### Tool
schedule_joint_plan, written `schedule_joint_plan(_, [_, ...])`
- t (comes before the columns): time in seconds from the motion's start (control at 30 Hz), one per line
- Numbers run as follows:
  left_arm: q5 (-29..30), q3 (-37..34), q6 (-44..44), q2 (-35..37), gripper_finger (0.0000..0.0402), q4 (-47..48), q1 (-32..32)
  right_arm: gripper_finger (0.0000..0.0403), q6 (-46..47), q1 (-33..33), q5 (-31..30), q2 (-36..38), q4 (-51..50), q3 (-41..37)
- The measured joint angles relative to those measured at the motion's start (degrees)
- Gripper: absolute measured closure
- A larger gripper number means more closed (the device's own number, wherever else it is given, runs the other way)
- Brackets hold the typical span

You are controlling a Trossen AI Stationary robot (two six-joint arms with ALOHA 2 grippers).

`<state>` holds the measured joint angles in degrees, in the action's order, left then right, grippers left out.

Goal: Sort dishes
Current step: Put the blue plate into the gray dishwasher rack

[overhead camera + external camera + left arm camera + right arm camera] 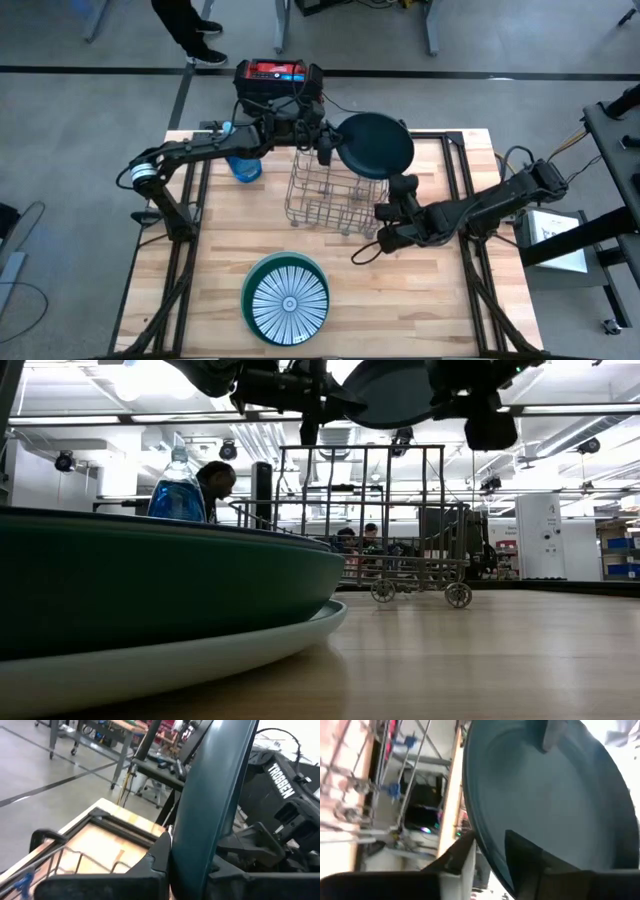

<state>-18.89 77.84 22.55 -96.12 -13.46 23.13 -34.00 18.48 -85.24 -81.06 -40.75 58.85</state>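
A dark teal plate (375,145) is held in the air over the far right corner of the wire rack (325,195), with a gripper on either side of it. My left gripper (327,148) is shut on its left rim. My right gripper (398,188) is opening at its near rim. In the low view the teal plate (400,390) shows high above the rack, roughly level. A white plate with dark radial stripes (288,298) lies inside a larger green plate (250,275) near the table's near edge. No red plate shows. My left gripper pinches the teal plate's rim (197,845) between its two fingers, one finger on each face. It comes at the plate roughly level from the table's left. The plate is lifted clear of the rack and table. My right gripper is letting go of the plate's near rim (487,845), with the dark finger (525,852) on the hollow face and the other finger (457,857) on the back. It reaches in from the table's right and near side. The plate is clear of everything below.
A blue bottle (243,165) stands left of the rack, under my left arm. A red and black device (277,78) sits beyond the table's far edge. Bare wood lies right of the stacked plates. A person's legs (190,30) show on the floor beyond.
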Motion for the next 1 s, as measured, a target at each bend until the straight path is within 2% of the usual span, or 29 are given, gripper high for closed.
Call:
schedule_joint_plan(0.27, [0.17,0.0,0.3,0.68,0.0384,-2.12,1.22,0.0202,8.33,-0.02,0.16,0.51,-0.77,1.43])
schedule_joint_plan(0.6, [4.53,0.02,0.81,1.11,0.0384,-3.75,5.39,0.0137,25.1,0.0,0.32,3.51,-1.11,0.43])
schedule_joint_plan(0.7, [4.61,0.02,-1.33,1.32,0.0384,-3.57,5.6,0.0125,33.71,0.0,1.3,5.16,-2.54,0.28])
schedule_joint_plan(0.87, [3.8,0.02,-7.48,1.55,0.0384,-2.96,5.22,0.0117,56.52,-0.39,8.33,12.7,-11.92,-0.41])
schedule_joint_plan(1.0, [1.19,0.02,-11.48,1.6,0.0384,-1.39,4.77,0.012,65.13,-0.11,11.09,20.37,-15.36,-3.14])
